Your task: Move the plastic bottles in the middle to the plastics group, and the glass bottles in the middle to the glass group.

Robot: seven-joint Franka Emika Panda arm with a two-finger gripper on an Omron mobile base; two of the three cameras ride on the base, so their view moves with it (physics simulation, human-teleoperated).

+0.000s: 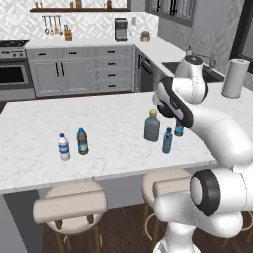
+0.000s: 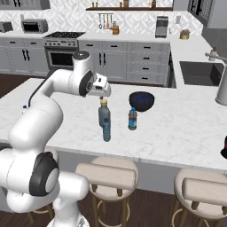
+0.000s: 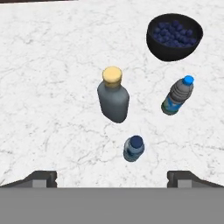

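The broad grey-blue glass bottle (image 1: 152,126) (image 2: 104,114) (image 3: 113,100) with a tan stopper stands upright mid-counter. Just in front of it is the translucent blue plastic bottle (image 1: 167,141) (image 2: 107,130) (image 3: 133,148). To its right stands the dark plastic bottle with a blue label band (image 1: 179,129) (image 2: 132,119) (image 3: 177,96), partly behind my arm in the left base view. My gripper (image 2: 101,95) (image 3: 112,178) hovers above the glass bottle, open and holding nothing. The plastics group stands far left: a clear-white bottle (image 1: 64,147) and a dark teal-labelled one (image 1: 82,142).
A black bowl of blueberries (image 2: 142,101) (image 3: 174,36) sits behind the dark bottle. A paper towel roll (image 1: 235,78) stands at the counter's right end near the sink (image 2: 199,73). Stools (image 1: 69,207) line the counter's front edge.
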